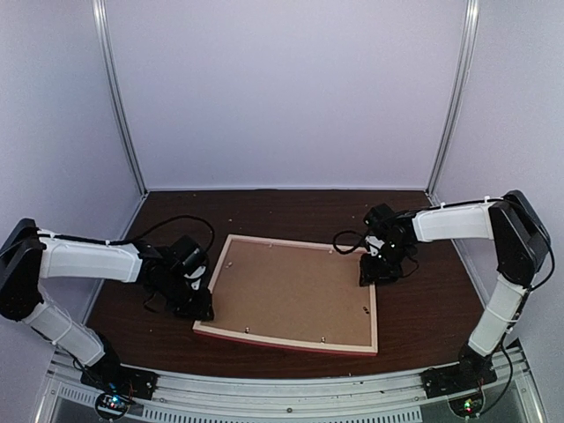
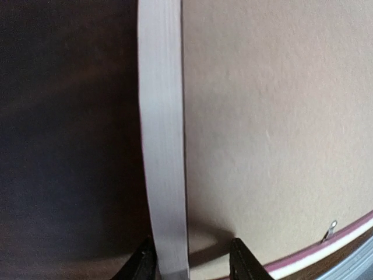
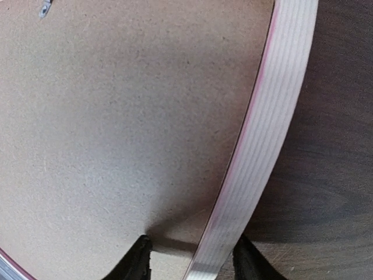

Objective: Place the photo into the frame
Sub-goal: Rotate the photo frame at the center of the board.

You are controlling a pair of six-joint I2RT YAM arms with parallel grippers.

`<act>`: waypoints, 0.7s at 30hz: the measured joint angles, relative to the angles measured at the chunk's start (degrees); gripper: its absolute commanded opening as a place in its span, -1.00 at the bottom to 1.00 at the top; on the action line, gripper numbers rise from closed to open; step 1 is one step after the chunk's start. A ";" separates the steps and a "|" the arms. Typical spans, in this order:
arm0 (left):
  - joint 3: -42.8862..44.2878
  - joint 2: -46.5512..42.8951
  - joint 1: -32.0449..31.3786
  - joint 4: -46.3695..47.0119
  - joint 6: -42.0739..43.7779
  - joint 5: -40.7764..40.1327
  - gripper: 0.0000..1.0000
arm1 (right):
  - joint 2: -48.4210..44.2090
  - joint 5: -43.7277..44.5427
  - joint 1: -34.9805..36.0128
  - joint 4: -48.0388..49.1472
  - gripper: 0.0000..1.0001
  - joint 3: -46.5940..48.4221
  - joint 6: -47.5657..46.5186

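Note:
The frame (image 1: 291,345) lies face down on the table, pale wood back up, with its pink rim showing along the near side. A brown cardboard backing board (image 1: 295,286) fills it. The photo is hidden. My left gripper (image 1: 204,304) is open at the frame's left side, its fingers astride the pale rim (image 2: 163,146): one on the outside, one over the board (image 2: 274,116). My right gripper (image 1: 370,273) is open at the right side, likewise astride the rim (image 3: 274,116), with the board (image 3: 128,116) to its left.
The dark wooden table (image 1: 423,326) surrounds the frame. Small metal tabs sit along the frame's inner edge (image 2: 330,228) (image 3: 44,9). Pale walls and two metal posts close the back. The arm bases stand on a metal rail at the near edge.

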 measured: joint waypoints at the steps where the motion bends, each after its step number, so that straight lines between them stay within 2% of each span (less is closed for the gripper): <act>1: -0.79 -1.25 -0.98 -0.98 -0.55 0.09 0.02 | 0.00 0.52 0.02 0.02 -0.24 0.11 -0.46; 6: -2.38 -7.02 -2.45 -5.25 -1.55 -0.44 0.38 | 0.81 3.13 0.09 -1.25 -0.47 1.81 -3.34; 8: -1.42 -7.58 -2.45 -6.82 -1.11 -1.92 0.46 | 1.33 3.80 -0.02 -1.99 -0.54 2.67 -4.72; 14: 8.94 -1.38 -1.95 -11.30 4.07 -8.17 0.54 | 2.56 4.61 -0.63 -3.43 -0.62 4.61 -7.65; 21: 19.30 8.87 3.87 -11.58 11.69 -9.70 0.55 | 3.50 3.96 -2.12 -2.99 -0.70 5.73 -9.29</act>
